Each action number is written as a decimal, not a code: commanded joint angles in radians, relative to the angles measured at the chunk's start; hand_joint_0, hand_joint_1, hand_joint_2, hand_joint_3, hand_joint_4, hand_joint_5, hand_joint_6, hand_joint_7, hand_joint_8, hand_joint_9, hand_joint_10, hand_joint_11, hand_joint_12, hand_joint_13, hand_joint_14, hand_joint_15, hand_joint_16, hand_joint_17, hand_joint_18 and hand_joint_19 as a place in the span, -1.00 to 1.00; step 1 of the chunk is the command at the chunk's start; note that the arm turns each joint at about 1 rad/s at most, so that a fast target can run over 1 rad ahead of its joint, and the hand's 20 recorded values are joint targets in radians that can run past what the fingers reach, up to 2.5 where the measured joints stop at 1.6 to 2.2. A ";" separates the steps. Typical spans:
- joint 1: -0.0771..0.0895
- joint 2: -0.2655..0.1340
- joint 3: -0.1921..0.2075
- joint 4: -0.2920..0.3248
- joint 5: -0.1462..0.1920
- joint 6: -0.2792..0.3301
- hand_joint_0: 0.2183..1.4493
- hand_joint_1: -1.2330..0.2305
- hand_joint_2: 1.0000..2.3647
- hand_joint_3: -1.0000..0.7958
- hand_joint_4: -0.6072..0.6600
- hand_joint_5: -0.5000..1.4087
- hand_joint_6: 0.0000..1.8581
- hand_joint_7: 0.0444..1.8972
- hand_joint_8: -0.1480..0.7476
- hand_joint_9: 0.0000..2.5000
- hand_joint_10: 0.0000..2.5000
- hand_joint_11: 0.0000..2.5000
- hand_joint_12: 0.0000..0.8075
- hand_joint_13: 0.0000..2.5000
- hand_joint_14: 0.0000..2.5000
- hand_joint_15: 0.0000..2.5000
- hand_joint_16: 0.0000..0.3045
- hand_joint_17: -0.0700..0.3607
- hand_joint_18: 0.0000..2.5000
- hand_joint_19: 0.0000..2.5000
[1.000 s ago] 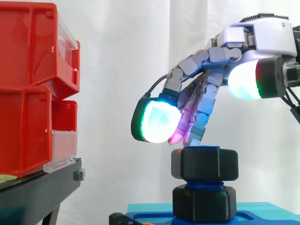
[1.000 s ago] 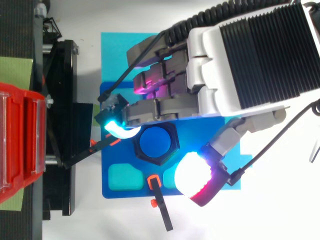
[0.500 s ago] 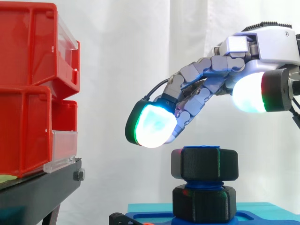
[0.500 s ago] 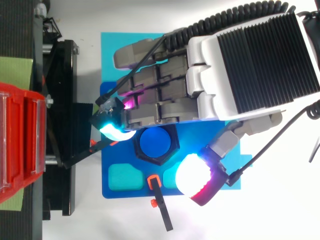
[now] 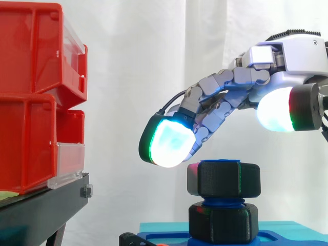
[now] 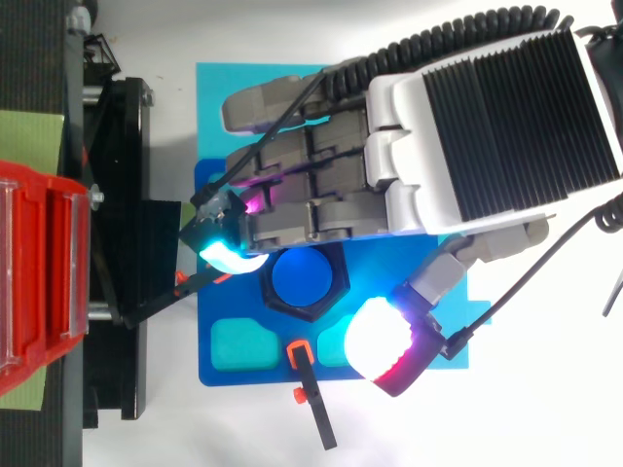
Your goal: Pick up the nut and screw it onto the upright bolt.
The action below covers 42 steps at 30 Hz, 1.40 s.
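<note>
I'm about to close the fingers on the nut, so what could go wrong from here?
The nut sits at the top of the bolt, above a lower nut. The robot hand hangs open over it, touching nothing. Closing off-centre could tilt or cross-thread the nut. A loose pinch might slip round it without turning.

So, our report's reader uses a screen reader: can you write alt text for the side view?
The open robot hand hovers just above a black nut sitting at the top of the upright blue bolt, not gripping it. At left, red bins sit on a black stand.
</note>
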 commanded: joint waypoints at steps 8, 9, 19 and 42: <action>-0.001 0.000 -0.014 0.005 0.000 0.000 -0.56 0.33 -1.00 -0.44 0.27 -0.53 -0.46 -0.12 -0.26 -0.55 -1.00 -1.00 -0.43 -0.56 -1.00 -1.00 -0.85 -0.44 -0.90 -1.00; -0.002 0.000 -0.014 0.005 0.000 0.000 -0.56 0.33 -1.00 -0.44 0.29 -0.53 -0.46 -0.10 -0.25 -0.55 -1.00 -1.00 -0.43 -0.56 -1.00 -1.00 -0.86 -0.44 -0.89 -1.00; -0.013 0.002 -0.014 -0.003 -0.005 -0.005 -0.52 0.24 -1.00 -0.44 0.31 -0.45 -0.46 0.26 -0.19 -0.28 -1.00 -1.00 -0.56 -0.38 -1.00 -1.00 -0.89 -0.51 -0.64 -1.00; -0.056 0.000 0.106 -0.127 -0.035 -0.106 -0.50 0.19 -1.00 -0.44 0.32 -0.48 -0.46 0.15 -0.15 0.00 -1.00 -1.00 -0.66 -0.22 -1.00 -1.00 -0.92 -0.55 -0.41 -0.92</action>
